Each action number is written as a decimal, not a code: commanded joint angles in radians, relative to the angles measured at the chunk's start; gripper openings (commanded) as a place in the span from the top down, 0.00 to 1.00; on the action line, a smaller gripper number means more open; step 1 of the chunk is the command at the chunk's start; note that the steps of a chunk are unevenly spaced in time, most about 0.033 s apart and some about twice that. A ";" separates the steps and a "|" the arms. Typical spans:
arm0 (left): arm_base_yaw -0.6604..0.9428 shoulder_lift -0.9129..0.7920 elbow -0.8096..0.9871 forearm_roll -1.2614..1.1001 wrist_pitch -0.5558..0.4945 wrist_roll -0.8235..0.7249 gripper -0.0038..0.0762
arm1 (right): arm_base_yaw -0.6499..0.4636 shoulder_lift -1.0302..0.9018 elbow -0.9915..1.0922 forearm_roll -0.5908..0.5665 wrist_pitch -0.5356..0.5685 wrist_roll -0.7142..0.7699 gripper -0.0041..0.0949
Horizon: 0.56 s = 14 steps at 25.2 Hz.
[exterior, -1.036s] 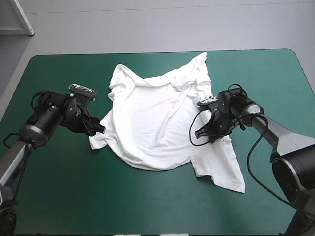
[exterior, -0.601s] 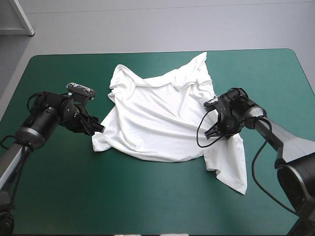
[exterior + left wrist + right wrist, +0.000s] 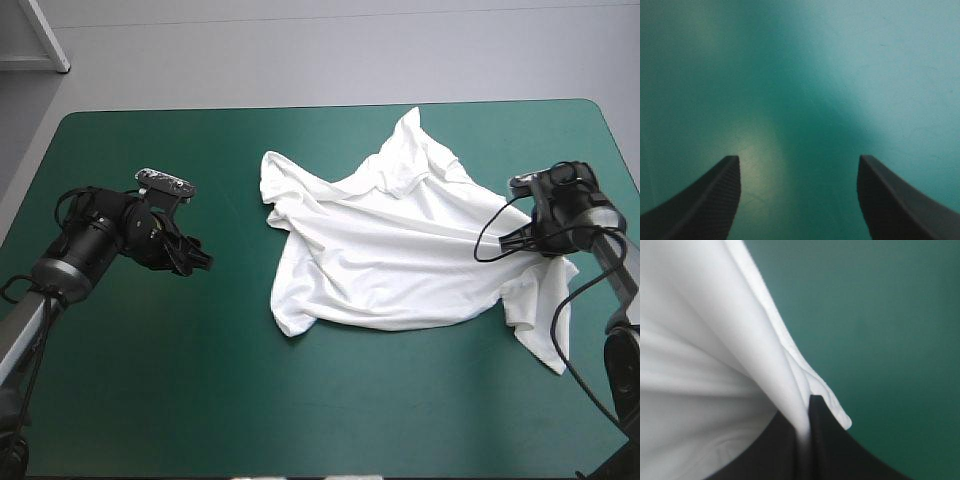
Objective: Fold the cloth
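The white T-shirt (image 3: 390, 245) lies rumpled across the middle and right of the teal-green table, stretched toward the right edge. My right gripper (image 3: 530, 245) is shut on the T-shirt at its right side; in the right wrist view the black fingers (image 3: 827, 450) meet with a white fold (image 3: 715, 365) pinched between them. My left gripper (image 3: 197, 258) is raised over the left part of the table, well clear of the shirt's left edge. In the left wrist view its fingers (image 3: 710, 200) stand apart over bare teal-green cover (image 3: 805, 90), nothing between them.
Bare cover (image 3: 150, 380) runs along the front and left of the table. A sleeve-like flap (image 3: 545, 325) trails toward the front right corner.
The right gripper has dragged the T-shirt to the right, toward the table's right edge. The shirt's left edge has slipped away from the left gripper, which now stands open over bare cover.
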 commanded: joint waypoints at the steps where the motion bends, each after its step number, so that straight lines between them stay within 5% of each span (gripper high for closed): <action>1: 0.000 -0.041 -0.028 -0.026 -0.026 -0.010 0.35 | -0.123 -0.044 -0.063 -0.040 -0.072 -0.002 0.98; 9: 0.000 -0.041 -0.028 -0.064 -0.042 0.001 0.35 | -0.181 -0.013 -0.224 0.089 -0.090 -0.068 0.91; 14: 0.000 -0.041 -0.028 -0.064 -0.031 0.005 0.35 | -0.181 -0.013 -0.271 0.111 -0.071 -0.083 0.42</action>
